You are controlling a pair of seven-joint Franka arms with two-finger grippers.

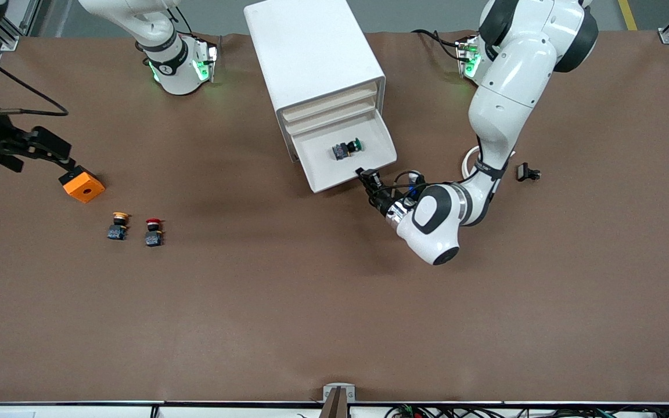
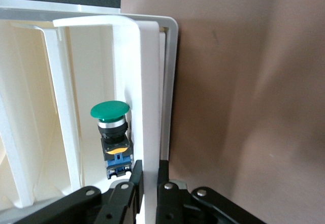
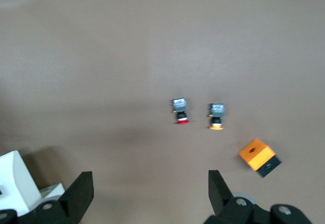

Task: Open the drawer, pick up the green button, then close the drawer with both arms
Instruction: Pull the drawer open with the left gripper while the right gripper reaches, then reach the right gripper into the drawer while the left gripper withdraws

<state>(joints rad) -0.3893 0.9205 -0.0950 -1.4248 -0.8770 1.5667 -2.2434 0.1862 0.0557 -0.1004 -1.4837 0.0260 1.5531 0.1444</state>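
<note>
The bottom drawer (image 1: 334, 181) of the white cabinet (image 1: 311, 52) stands pulled out toward the front camera. Inside it lies the green-capped button (image 1: 347, 150) on its side, untouched. My left gripper (image 1: 363, 173) is near the middle of the drawer's front edge, shut on the drawer's front wall. In the left wrist view its fingers (image 2: 136, 176) clamp that white wall (image 2: 150, 82), with the button (image 2: 111, 127) just inside it. My right gripper (image 3: 150, 183) hangs open and empty high over the table, apart from the drawer.
A yellow-capped button (image 1: 118, 225) and a red-capped button (image 1: 153, 231) stand side by side toward the right arm's end. An orange box (image 1: 83, 186) lies a little farther from the front camera than them. A small black part (image 1: 528, 172) lies near the left arm's end.
</note>
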